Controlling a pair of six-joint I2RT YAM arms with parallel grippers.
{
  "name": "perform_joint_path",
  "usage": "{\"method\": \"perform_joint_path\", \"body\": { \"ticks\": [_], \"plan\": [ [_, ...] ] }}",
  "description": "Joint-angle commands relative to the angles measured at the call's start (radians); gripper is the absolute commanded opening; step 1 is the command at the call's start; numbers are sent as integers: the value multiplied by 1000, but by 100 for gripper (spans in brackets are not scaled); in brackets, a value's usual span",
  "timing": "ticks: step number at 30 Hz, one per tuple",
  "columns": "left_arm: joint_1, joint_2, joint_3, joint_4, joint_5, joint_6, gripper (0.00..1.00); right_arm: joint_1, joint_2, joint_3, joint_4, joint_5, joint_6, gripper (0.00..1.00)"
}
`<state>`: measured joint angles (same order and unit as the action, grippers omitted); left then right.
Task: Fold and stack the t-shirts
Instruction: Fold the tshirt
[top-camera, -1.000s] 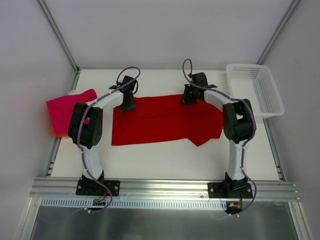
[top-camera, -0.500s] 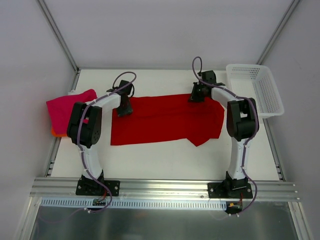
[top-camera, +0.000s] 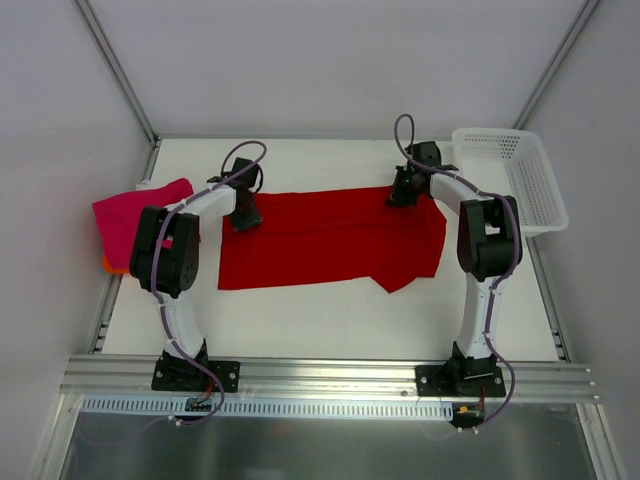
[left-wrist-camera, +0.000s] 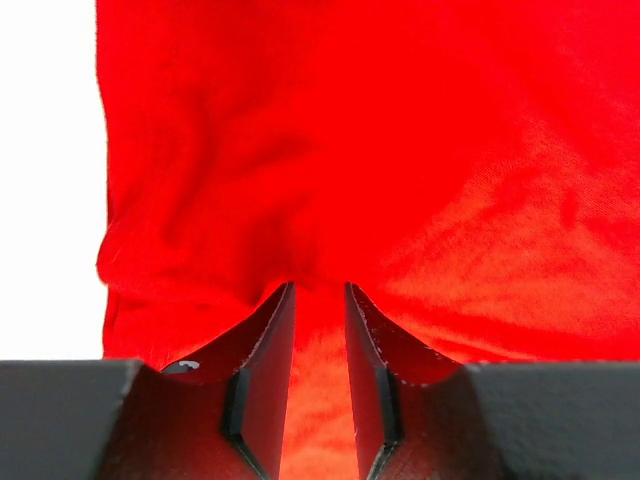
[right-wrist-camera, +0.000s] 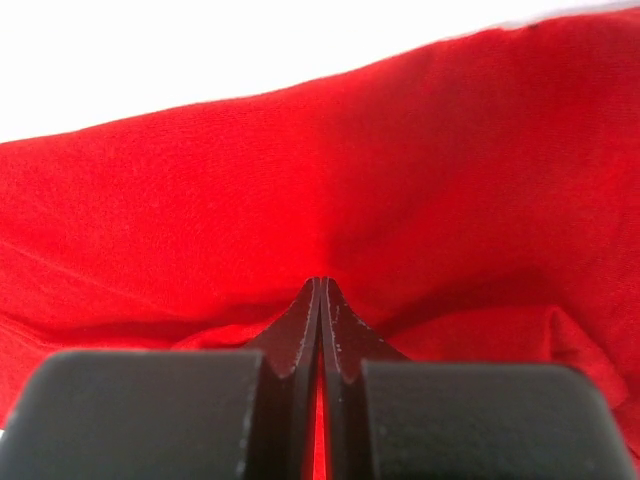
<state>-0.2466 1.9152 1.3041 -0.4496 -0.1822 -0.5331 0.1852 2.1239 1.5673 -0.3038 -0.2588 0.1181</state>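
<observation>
A: Still stretching the red shirt (top-camera: 330, 235) sideways across the table (top-camera: 330, 320)?

B: Stretching it, yes. Carrying the right gripper (top-camera: 403, 192) further toward the basket (top-camera: 530, 190) than a second ago. Dragging the left gripper (top-camera: 244, 215) a little outward too, toward the pink shirt (top-camera: 135, 215) folded at the table's left edge.

A: Holding on both sides?

B: Only sliding over the cloth on the right, fingers pressed almost flat together with only a sliver of red between. Narrowing on the left, closing around a pucker of cloth near the far left corner, with a slim gap showing.

A: Meaning what for the fold?

B: Probably taking out slack, widening and flattening the shirt before folding. Not yet folding, judging by the crooked flap at the near right.

A: Watching for anything?

B: Watching that left pinch. Risking a slip while pulling.
</observation>
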Motion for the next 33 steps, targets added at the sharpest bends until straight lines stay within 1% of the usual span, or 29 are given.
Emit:
{"method": "perform_joint_path", "body": {
  "ticks": [1,7,11,13,14,17,18,26,28,33],
  "plan": [
    [13,-104,38,-23,30,21,28,-10,-7,10,-23,3,-12,0],
    [15,-107,73,-41,20,36,28,-29,-10,16,-34,15,-14,0],
    [15,-101,78,-43,-28,32,27,-43,-1,39,-47,16,-12,1],
    [20,-73,99,-44,-39,39,25,-52,-1,46,-49,27,-6,1],
    [29,-59,112,-60,-27,38,21,-58,-1,48,-49,30,0,1],
    [36,-12,130,-77,-16,27,13,-67,-1,65,-60,39,2,0],
    [36,4,126,-83,-20,24,13,-72,-1,71,-63,49,-1,0],
    [47,48,98,-95,-2,1,12,-105,28,123,-103,67,-9,1],
    [49,59,93,-100,-2,-4,12,-105,41,135,-124,104,-11,1],
    [55,73,81,-103,-2,-15,12,-105,90,232,-205,211,-26,1]
  ]
}}
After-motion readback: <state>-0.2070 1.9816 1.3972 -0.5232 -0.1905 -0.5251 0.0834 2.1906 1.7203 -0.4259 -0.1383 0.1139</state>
